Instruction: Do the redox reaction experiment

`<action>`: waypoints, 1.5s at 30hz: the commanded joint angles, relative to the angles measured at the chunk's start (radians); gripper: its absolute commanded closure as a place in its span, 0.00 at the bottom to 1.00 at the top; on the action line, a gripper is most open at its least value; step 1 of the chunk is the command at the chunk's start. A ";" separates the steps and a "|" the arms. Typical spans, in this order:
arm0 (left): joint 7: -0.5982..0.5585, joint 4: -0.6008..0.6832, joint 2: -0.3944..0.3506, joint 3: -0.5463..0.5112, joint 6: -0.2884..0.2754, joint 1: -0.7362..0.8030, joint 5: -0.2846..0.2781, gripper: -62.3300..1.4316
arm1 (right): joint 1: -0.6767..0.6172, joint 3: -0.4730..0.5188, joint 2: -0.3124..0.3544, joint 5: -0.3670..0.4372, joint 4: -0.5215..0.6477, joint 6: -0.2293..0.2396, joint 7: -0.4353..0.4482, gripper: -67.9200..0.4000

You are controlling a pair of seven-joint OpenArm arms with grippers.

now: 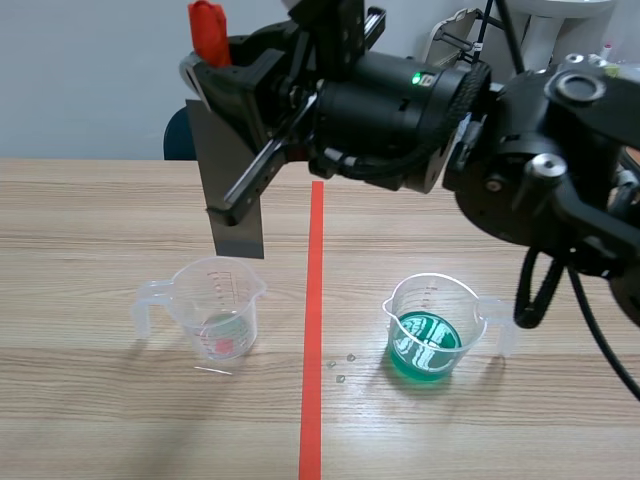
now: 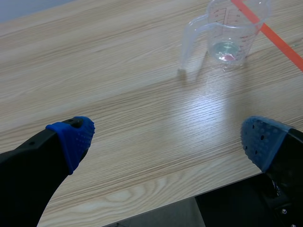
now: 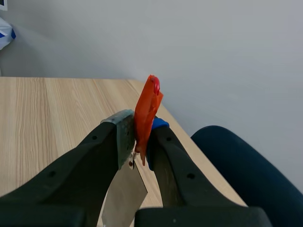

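The grey metal sheet (image 1: 212, 150) is held upright in the right hand (image 1: 240, 185), whose fingers are closed flat on its two faces just under the orange tab (image 1: 208, 30) at its top. In the right wrist view the same grip is seen: the right hand (image 3: 137, 130) is pressed shut on the sheet (image 3: 123, 198) with the tab (image 3: 147, 106) standing up between the pads.

The sheet's long axis runs vertically. Its lower edge hangs above the back rim of the clear cup (image 1: 218, 310), apart from it and not yet inside. This cup stands toward the near edge of the bench (image 1: 100, 220), on the left arm's side of the tape line (image 1: 313, 330), and only a little pale liquid is seen in its bottom. The cup with green liquid (image 1: 430, 325) stands on the other side of the line, about as close to the near edge.

The right arm is raised and stretched across the line from its own side, so the coming move is judged to be a straight descent (with a slight shift toward the near edge, it seems) to bring the sheet into the clear cup.

The left hand (image 2: 168, 137) is spread wide and holds nothing. It is poised over the near edge, with the clear cup (image 2: 232, 33) well ahead of it.
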 commanded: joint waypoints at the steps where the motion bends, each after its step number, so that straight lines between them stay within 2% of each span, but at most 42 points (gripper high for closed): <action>1: -0.018 0.018 0.005 0.004 -0.003 0.001 -0.010 0.00 | -0.010 0.028 0.034 0.008 0.032 -0.008 0.024 0.97; 6: -0.018 0.018 0.005 0.004 -0.003 0.001 -0.010 0.00 | -0.081 0.094 0.139 0.019 0.088 -0.007 0.081 0.97; 13: -0.018 0.018 0.005 0.004 -0.003 0.001 -0.010 0.00 | -0.207 0.222 0.282 0.089 0.139 -0.006 0.135 0.97; 26: -0.018 0.018 0.005 0.004 -0.003 0.001 -0.010 0.00 | -0.470 0.464 0.476 0.189 0.139 -0.006 0.275 0.97; 30: -0.018 0.018 0.005 0.004 -0.003 0.001 -0.010 0.00 | -0.536 0.512 0.502 0.190 0.139 -0.007 0.283 0.97; 45: -0.018 0.018 0.005 0.004 -0.003 0.001 -0.010 0.00 | -0.723 0.678 0.502 0.181 0.137 -0.014 0.312 0.97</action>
